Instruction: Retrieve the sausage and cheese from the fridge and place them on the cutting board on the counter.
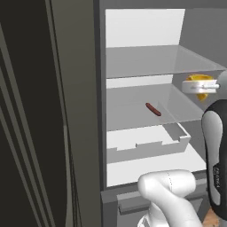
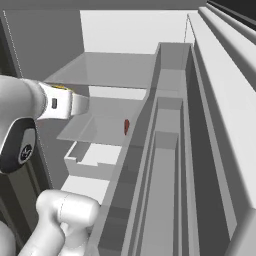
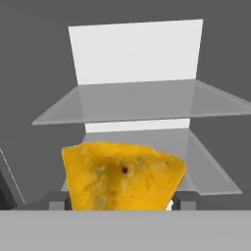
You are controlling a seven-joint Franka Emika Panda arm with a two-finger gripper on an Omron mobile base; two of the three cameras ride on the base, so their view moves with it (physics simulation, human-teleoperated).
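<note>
The yellow-orange cheese [image 3: 122, 179] wedge sits between my two fingertips, and my gripper [image 3: 120, 202] is shut on it. In the left base view the cheese [image 1: 198, 80] peeks out around the white hand of my gripper [image 1: 201, 88], in front of the right end of the middle glass shelf [image 1: 133, 111]. The reddish-brown sausage [image 1: 153, 109] lies on that shelf, to the left of and below the hand. In the right base view the sausage [image 2: 126, 126] lies right of the hand, with a sliver of cheese [image 2: 62, 87] above the wrist. The fridge [image 1: 146, 26] stands open.
An upper glass shelf [image 3: 142, 103] spans the white interior above the cheese. A white drawer [image 1: 146, 144] sits below the sausage's shelf. The open fridge door with its bins [image 2: 170, 150] runs along the right. My own arm [image 1: 217, 150] stands in front of the opening.
</note>
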